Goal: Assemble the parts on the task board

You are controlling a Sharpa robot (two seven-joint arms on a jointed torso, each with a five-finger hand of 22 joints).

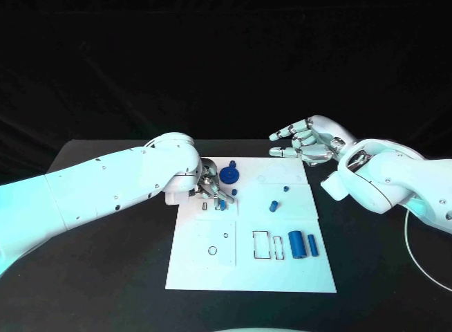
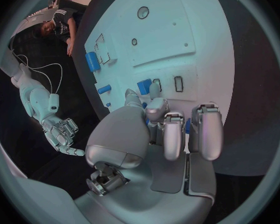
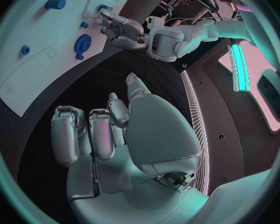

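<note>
The left hand (image 1: pixel 212 188) is positioned over the far left part of the white board (image 1: pixel 211 270), its fingers curled down by a small blue piece (image 1: pixel 221 203) that stands at a slot near the board's left edge. In the left wrist view the fingertips (image 2: pixel 151 91) are seen close to this blue piece (image 2: pixel 144 86), with the slot outlines just beside it; whether it is pinched or touched at all cannot be told.

The right hand (image 1: pixel 307 143) is held above the table just beyond the board's far right corner, fingers loosely spread and nothing in them.

A round blue gear (image 1: pixel 231 176) lies just beside the left hand, toward the far edge. Two small blue pegs (image 1: pixel 274 205) lie near the board's middle, and two blue cylinders (image 1: pixel 298 244) lie side by side toward the right edge, next to rectangular outlines.

The step in hand is judged to be seating the piece in its slot. The piece should be kept upright and aligned with the slot before pressure is applied. Force should be directed straight down, and the gear should not be disturbed.
</note>
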